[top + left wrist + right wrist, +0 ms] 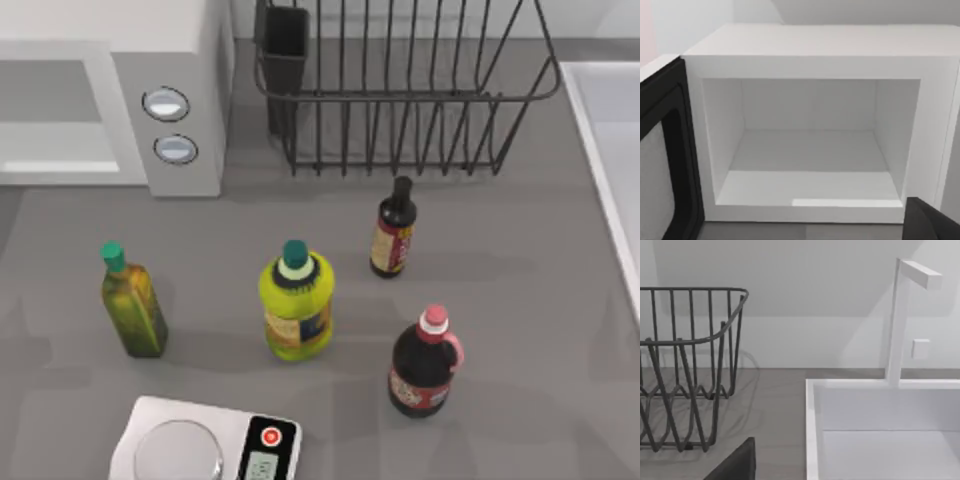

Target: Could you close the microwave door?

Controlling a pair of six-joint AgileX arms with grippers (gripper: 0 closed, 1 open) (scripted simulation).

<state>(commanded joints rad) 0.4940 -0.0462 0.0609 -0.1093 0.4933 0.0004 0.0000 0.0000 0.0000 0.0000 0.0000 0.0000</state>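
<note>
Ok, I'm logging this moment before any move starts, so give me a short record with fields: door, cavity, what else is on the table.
microwave door: swung open at the cavity's side, dark inner frame and grey window facing the left wrist view
microwave: back left of the table, cavity bare and white inside
knobs: two, round, silver, on the fixed front panel
dish rack: dark wire, back centre
bottles: four, upright, apart, mid-table
kitchen scales: front edge, left of centre
sink: white, right side
</note>
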